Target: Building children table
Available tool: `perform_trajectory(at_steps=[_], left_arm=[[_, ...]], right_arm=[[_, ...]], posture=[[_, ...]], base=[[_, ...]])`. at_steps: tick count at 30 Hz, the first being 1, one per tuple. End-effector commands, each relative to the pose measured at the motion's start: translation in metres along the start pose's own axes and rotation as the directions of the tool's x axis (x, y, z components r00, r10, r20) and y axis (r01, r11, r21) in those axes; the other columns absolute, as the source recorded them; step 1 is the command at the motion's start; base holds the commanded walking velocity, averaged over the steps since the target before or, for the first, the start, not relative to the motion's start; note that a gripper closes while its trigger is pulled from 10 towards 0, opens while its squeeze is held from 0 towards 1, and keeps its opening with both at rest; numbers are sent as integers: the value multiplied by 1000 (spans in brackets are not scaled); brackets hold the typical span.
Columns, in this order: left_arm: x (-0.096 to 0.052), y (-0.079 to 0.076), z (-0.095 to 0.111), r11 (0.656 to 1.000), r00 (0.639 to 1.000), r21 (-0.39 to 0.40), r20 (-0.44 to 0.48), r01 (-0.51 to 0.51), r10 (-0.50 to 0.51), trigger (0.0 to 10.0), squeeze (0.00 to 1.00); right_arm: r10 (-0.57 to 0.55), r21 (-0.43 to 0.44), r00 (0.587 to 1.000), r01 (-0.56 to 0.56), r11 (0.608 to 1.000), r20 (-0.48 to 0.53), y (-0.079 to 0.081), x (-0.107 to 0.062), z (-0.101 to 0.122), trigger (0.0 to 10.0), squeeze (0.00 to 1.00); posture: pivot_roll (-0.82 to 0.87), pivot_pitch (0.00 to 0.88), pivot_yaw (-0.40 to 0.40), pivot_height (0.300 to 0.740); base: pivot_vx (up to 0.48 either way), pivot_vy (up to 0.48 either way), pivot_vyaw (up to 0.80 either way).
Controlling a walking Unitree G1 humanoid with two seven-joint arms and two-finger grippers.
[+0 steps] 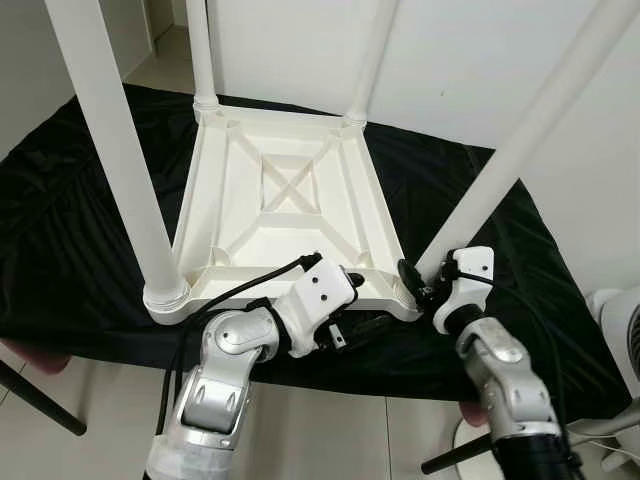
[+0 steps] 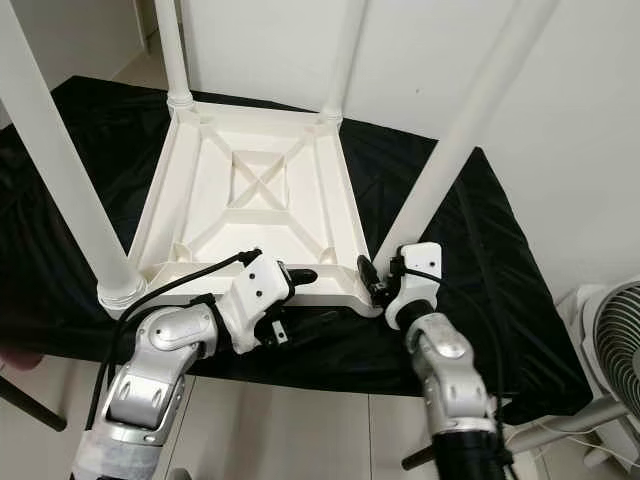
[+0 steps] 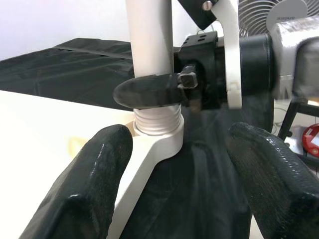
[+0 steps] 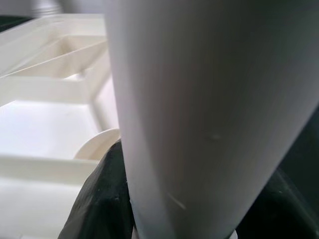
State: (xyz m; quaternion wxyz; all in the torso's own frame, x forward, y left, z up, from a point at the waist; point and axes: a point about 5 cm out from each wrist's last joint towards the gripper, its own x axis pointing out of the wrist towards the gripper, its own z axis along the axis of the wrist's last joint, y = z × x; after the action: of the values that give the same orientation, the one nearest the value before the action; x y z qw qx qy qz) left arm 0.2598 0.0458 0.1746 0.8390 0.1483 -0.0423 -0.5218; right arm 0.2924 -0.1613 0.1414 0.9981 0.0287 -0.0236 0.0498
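Four legs rise around me; my right jaws [image 1: 418, 283] clench the nearest leg [image 1: 520, 140], left jaws [image 1: 362, 300] released beside its socket [image 3: 155, 133].

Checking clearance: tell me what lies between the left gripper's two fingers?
The leg's lower end in the tabletop's corner socket, the right gripper's jaw across it and black cloth behind, seen in the left wrist view; the left gripper holds nothing.
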Motion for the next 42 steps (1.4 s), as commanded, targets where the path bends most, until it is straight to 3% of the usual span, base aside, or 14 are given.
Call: perform_trajectory(at_steps=[1,3,7,10,15,16,21,27,28,30,31,34,37,42], left_arm=[[4,10,2,980,980,2,11,-199,199,10000,0],[5,10,2,980,980,4,11,-200,200,10000,0],[5,12,3,977,977,1,12,-213,213,10000,0],[4,13,2,974,974,-1,9,-228,228,10000,0],[3,14,2,972,972,-1,10,-235,235,10000,0],[3,15,3,970,970,-1,10,-241,241,10000,0],[2,16,4,968,968,1,15,-250,250,10000,0],[-1,16,3,963,963,-1,9,-269,269,10000,0],[-2,16,3,964,964,-3,7,-267,267,10000,0],[-3,15,2,964,964,-6,5,-264,264,10000,0],[-4,13,2,967,967,1,4,-254,254,10000,0],[-9,11,-1,972,972,14,-7,-235,235,10000,0],[-10,11,-2,972,972,13,-11,-233,233,10000,0],[-14,10,-5,973,973,23,-23,-229,230,10000,0]], right_arm=[[-123,-15,992,122,992,-36,-13,-6,-5,10000,0],[-232,-20,972,231,973,-49,-7,-9,-8,10000,0],[-309,-27,949,308,951,-66,6,-12,-10,10000,0],[-253,-14,966,252,968,-48,19,-11,-6,10000,0],[-223,9,974,223,975,-33,21,-10,-2,10000,0],[-213,12,977,213,977,-14,18,-10,1,10000,1000],[-154,58,988,153,986,8,21,-11,7,10000,1000],[-9,-22,1000,9,1000,2,3,-9,12,10000,1000],[44,-33,999,-45,998,-9,1,-8,11,10000,388],[102,-45,995,-103,994,-21,0,-7,11,10000,388],[152,-54,988,-153,987,-25,-3,-5,11,10000,0],[268,-82,962,-271,959,-46,-9,-1,11,10000,0],[288,-100,956,-293,951,-61,-11,0,10,10000,0],[450,-109,887,-460,881,-109,-10,4,3,10000,0]], posture=[[-139,56,-86,740],[-137,59,-84,740],[-124,63,-84,740],[-124,63,-84,740],[-100,67,-81,740],[-91,71,-87,740],[-83,76,-95,740],[-66,80,-107,740],[-66,80,-107,740],[-66,80,-107,740],[-59,82,-107,740],[-52,83,-108,740],[-51,81,-108,740],[-43,76,-107,740]], base=[[0,0,0],[0,0,0],[0,0,0],[0,0,0],[0,0,0],[0,0,0],[0,0,0],[0,0,0],[0,0,0],[0,0,0],[0,0,0],[0,0,0],[0,0,0],[0,0,0]])
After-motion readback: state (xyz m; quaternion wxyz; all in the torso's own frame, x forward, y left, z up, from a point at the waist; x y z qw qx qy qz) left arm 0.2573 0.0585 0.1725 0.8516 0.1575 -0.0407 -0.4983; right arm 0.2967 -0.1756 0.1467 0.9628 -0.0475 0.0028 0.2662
